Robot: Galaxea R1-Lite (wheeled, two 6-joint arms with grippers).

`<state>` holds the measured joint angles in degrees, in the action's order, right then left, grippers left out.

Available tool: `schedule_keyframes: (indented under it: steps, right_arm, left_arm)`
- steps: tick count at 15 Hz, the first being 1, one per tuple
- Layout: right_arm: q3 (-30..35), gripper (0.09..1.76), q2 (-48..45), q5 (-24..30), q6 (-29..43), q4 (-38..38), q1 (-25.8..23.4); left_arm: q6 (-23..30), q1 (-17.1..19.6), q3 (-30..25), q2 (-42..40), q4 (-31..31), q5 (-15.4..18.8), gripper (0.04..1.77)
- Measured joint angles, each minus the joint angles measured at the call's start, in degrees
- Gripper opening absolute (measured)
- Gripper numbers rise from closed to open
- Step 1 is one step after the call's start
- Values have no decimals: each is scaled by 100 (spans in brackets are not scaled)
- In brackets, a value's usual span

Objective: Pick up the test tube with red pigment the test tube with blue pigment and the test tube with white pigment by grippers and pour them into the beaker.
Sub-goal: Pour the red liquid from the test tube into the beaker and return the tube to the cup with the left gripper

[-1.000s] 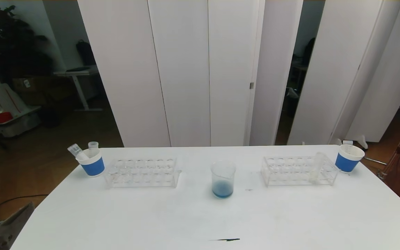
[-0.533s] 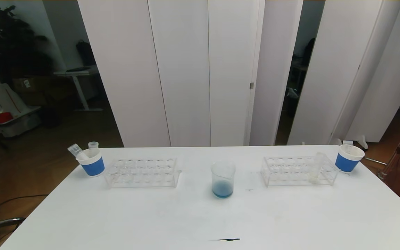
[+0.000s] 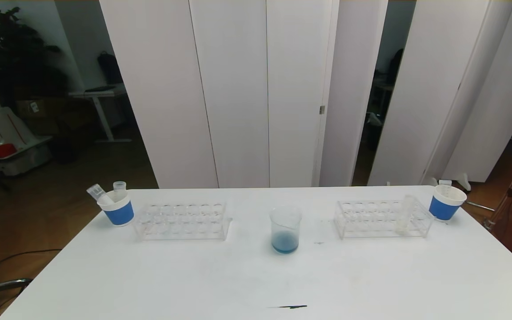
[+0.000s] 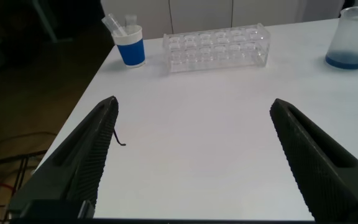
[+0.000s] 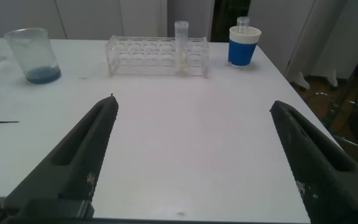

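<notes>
The beaker [image 3: 286, 230] is standing upright mid-table with a shallow blue layer at its bottom. The test tube with white pigment [image 3: 403, 215] is leaning in the right rack [image 3: 382, 218], pale residue at its base. Blue and red tubes I cannot tell; two clear tubes are poking out of the left paper cup [image 3: 116, 207] at the far left corner, beside the left rack [image 3: 182, 221], which is holding no tubes that I can see. The right paper cup [image 3: 446, 202] is sitting at the far right corner, just right of the right rack. My left gripper [image 4: 194, 162] is hanging at the near left edge of the table, jaws spread wide, gripping nothing. My right gripper [image 5: 194, 162] is hanging at the near right side, jaws spread wide too, nothing between them
</notes>
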<state>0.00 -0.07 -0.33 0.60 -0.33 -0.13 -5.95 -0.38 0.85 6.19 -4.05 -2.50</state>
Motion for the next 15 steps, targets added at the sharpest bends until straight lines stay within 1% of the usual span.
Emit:
schedule_keyframes:
  steps: [2,4,10,11,13,15]
  right_arm:
    - [0,175,0,0,0,0,0]
    - [0,175,0,-2,2,2,0]
    - [0,175,0,-2,2,0,0]
    - [0,175,0,-2,2,2,0]
    - [0,175,0,-2,2,2,0]
    - [0,175,0,0,0,2,2]
  left_arm:
    - [0,2,0,-223,146,223,174]
    - [9,7,-48,-438,356,355,174]
    - [33,11,-74,-622,369,360,174]
    - [105,11,-74,-629,378,344,174]
    - [457,11,-76,-633,400,288,174]
    - [551,11,-76,-635,400,271,174]
